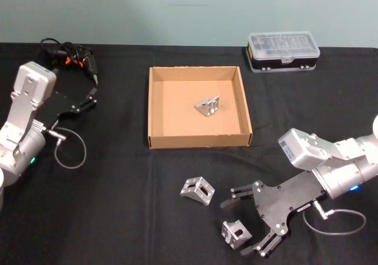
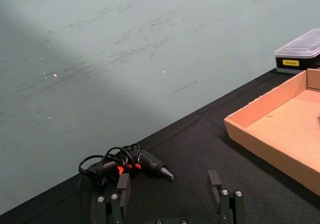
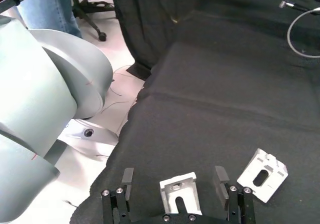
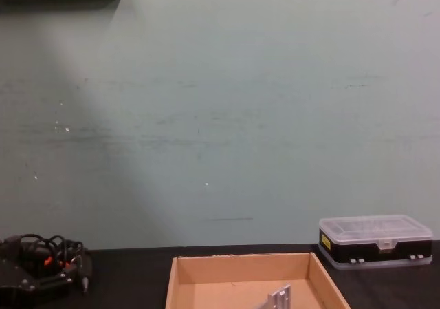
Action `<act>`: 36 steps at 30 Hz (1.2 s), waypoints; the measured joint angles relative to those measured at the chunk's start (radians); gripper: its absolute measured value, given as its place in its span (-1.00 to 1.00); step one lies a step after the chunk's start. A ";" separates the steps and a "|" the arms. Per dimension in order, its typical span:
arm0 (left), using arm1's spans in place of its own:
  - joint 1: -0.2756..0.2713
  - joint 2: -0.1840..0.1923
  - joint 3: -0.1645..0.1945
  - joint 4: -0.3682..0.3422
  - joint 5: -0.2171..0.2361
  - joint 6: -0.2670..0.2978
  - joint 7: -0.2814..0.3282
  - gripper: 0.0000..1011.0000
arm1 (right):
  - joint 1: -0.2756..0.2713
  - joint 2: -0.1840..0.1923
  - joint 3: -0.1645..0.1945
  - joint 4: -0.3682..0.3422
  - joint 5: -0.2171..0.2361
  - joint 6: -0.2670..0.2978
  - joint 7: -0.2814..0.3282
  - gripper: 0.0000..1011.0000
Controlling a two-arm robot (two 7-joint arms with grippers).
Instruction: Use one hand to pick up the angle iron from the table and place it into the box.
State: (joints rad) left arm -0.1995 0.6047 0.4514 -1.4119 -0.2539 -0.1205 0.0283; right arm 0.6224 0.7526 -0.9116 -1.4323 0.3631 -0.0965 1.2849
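Two silver angle irons lie on the black table (image 1: 118, 218) in front of the box: one (image 1: 198, 190) to the left, one (image 1: 235, 232) near the front edge. My right gripper (image 1: 242, 221) is open and low over the table, its fingers either side of the nearer angle iron (image 3: 180, 194); the other one (image 3: 262, 174) lies just beside it. A third angle iron (image 1: 207, 105) rests inside the tan cardboard box (image 1: 155, 108), also seen from the chest as (image 4: 279, 298). My left gripper (image 1: 88, 97) is parked open at the back left.
A small black case with a clear lid (image 1: 283, 51) stands behind the box at the right. A black hot glue gun with coiled cable (image 1: 69, 57) lies at the back left, close to the left gripper. The table's front edge is close to the right gripper.
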 joint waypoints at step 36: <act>0.000 0.000 0.000 0.000 0.000 0.000 0.000 0.98 | 0.048 -0.031 -0.090 0.064 0.010 -0.011 -0.007 0.75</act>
State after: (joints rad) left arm -0.1995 0.6047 0.4514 -1.4120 -0.2539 -0.1205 0.0283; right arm 0.6703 0.7220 -1.0020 -1.3684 0.3728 -0.1070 1.2784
